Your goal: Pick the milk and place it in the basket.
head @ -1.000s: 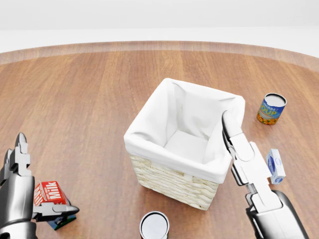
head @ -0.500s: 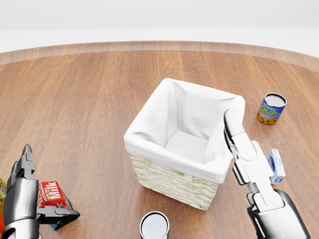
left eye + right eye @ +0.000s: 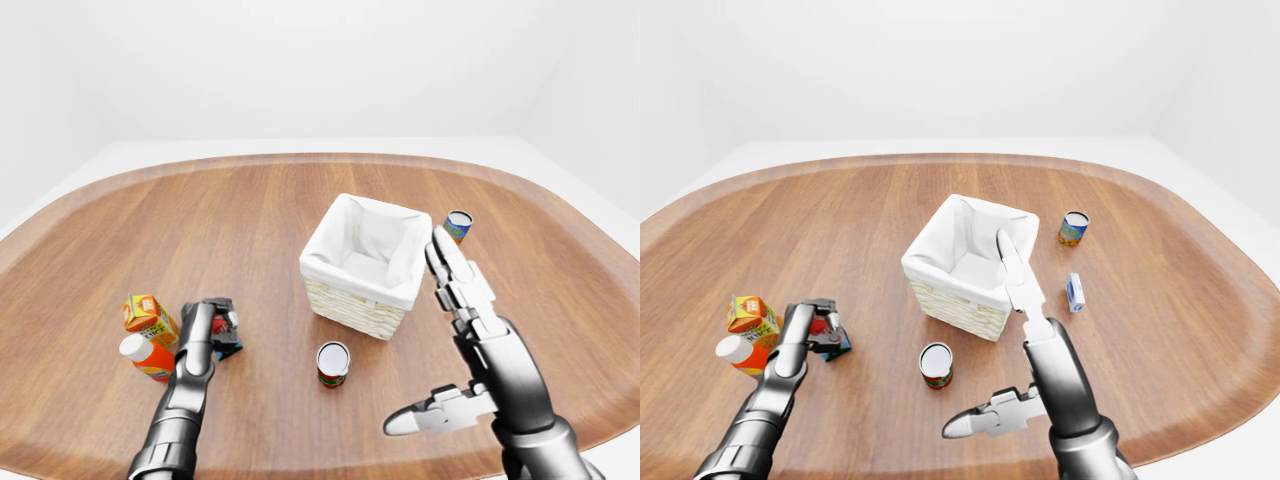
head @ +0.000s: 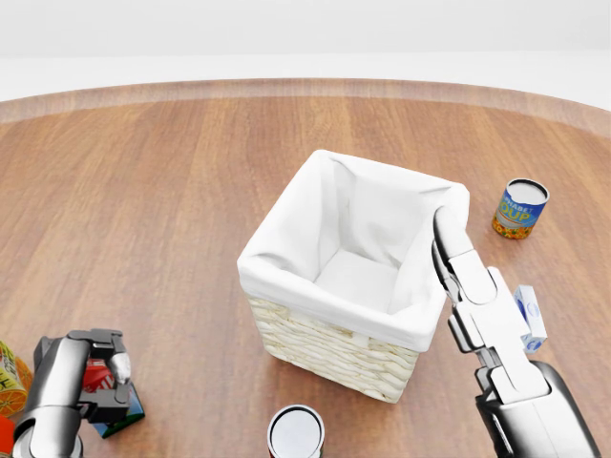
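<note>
The milk [image 4: 96,375], a small red carton on a dark blue-green base, stands at the lower left of the head view. My left gripper [image 4: 103,370] reaches it from below, with its fingers [image 4: 117,364] curled over the top and side, shut on it, so most of the label is hidden. The basket [image 4: 320,336], wicker with a white cloth lining, stands mid-table to the right of the milk and holds nothing. My right gripper [image 3: 462,310] hovers open beside the basket's right rim, fingers straight and thumb spread low.
A tin can [image 4: 296,434] stands just below the basket. A soup can [image 4: 520,208] and a small blue-white carton [image 4: 528,320] are to the basket's right. An orange juice carton [image 3: 148,315] and an orange bottle [image 3: 145,358] sit left of the milk.
My left hand has turned and closed its fingers over the milk, covering the label that showed before. The right hand has barely shifted. The basket and cans stay put.
</note>
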You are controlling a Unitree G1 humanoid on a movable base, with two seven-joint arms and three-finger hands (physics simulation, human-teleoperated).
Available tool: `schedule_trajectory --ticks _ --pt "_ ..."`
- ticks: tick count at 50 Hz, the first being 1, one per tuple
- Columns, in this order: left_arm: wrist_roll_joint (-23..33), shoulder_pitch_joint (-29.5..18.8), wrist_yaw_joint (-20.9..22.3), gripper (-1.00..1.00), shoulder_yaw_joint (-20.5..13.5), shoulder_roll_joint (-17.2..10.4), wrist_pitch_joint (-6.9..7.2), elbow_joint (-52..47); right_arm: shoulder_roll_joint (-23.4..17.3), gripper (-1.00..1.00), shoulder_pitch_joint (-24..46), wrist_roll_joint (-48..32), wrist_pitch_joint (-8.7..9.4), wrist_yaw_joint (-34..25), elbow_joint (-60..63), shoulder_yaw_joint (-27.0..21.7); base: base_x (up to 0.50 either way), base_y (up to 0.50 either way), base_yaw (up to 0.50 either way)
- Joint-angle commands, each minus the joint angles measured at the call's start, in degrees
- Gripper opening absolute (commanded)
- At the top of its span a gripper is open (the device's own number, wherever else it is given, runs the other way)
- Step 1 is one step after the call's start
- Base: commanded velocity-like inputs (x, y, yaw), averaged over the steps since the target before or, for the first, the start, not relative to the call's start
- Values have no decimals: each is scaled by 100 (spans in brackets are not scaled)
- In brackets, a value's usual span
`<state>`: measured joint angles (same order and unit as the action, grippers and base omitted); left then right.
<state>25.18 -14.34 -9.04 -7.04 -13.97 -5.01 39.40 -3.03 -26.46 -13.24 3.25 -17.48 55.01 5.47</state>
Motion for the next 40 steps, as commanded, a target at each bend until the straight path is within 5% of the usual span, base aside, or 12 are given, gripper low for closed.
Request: schedule_trajectory --ticks 1,18,34,40 --pt "268 53 -500 -100 174 1 1 496 4 100 6 -2 -3 -1 -11 6 1 0 -1" --pt "134 808 540 -100 -305 201 1 -2662 -4 100 -14 -5 -40 3 -39 14 0 0 0" --pt "267 857 693 -100 -489 183 16 -3159 -15 100 -33 -18 -78 20 -46 32 0 0 0" --pt "278 851 845 -100 -563 150 242 -3510 -18 100 -13 -22 -82 26 -71 23 0 0 0"
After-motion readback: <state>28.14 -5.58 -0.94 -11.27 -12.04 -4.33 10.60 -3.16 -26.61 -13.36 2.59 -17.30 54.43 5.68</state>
